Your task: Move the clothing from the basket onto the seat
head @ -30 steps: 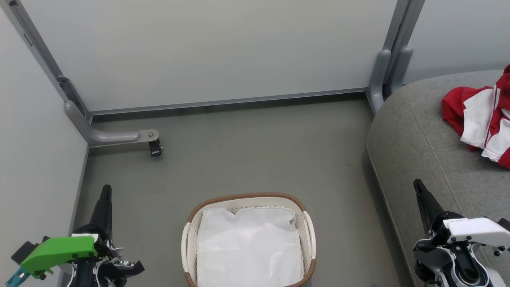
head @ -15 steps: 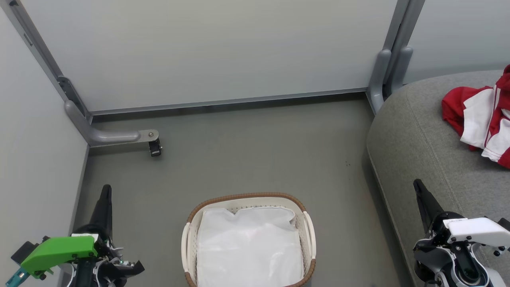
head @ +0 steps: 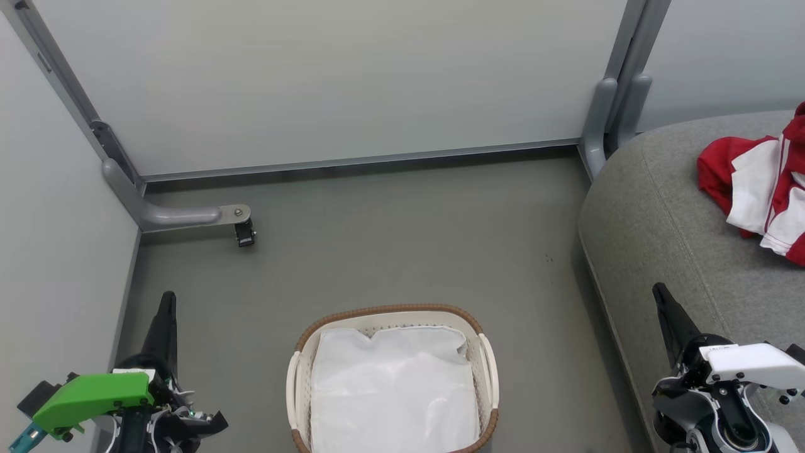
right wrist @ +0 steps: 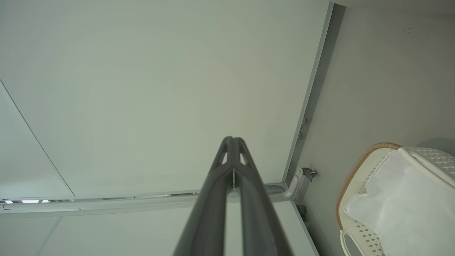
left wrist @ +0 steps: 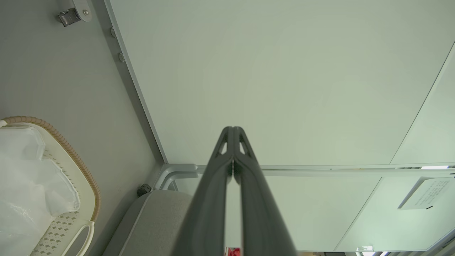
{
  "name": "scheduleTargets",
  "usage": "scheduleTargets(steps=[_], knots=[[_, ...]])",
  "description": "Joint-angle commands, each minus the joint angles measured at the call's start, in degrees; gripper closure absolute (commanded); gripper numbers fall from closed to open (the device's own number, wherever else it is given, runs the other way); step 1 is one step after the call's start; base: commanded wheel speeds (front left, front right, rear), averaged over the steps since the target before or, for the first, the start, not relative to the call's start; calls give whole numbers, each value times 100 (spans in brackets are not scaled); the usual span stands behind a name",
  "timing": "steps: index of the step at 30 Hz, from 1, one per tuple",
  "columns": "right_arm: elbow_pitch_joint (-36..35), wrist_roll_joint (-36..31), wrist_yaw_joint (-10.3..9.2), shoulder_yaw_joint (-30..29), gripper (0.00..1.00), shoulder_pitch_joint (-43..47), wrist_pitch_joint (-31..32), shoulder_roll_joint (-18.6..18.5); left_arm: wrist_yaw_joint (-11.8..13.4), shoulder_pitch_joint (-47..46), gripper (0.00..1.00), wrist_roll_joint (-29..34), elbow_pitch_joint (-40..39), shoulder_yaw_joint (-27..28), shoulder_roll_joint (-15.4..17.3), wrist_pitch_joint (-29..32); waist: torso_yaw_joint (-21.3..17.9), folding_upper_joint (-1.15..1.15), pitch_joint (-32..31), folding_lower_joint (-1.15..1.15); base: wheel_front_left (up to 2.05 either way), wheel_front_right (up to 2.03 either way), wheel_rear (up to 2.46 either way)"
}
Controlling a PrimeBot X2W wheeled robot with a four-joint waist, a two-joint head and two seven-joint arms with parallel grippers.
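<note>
Clothing: The red and white clothing point(head: 758, 189) lay on top of the seat point(head: 654, 220), at the far right. The picture's edge cut part of it off. It was well apart from the basket.
Seat: The big grey seat stood on the right side. Its round corner was near a grey post point(head: 597, 119) of the far wall point(head: 327, 82).
Basket: The basket point(head: 390, 309) stood on the floor point(head: 377, 239), near and in the middle, between the two grippers. It was cream-white with a brown top edge.
Inside the basket: A plain white sheet point(head: 393, 390) lay flat there and covered the bottom.
Left gripper: The left gripper point(head: 167, 296) was at the near left, over the floor. Its two dark fingers point(left wrist: 213, 199) were pressed together, tip to tip, with nothing between them. They pointed at the far wall. It was beside the basket and apart from it.
Right gripper: The right gripper point(head: 658, 288) was at the near right, by the seat's near edge. Its fingers point(right wrist: 209, 206) were pressed together too and held nothing. I could not tell if it touched the seat.
Far wall: It was pale, with grey frames.
Little wheel: A small black wheel point(head: 244, 234) sat under a grey foot point(head: 182, 216) at the far left.
</note>
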Motion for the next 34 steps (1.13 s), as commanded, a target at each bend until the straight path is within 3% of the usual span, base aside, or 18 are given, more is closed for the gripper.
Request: scheduleTargets(steps=[1,34], knots=[[-24,22,-4,-12,100,-42,18,-34,-28,-54,100,-16,-11,11,1,17,0,0,0,0,0,0,0],[-24,22,-4,-11,100,-41,17,-34,-29,-54,100,-17,-11,10,1,16,0,0,0,0,0,0,0]])
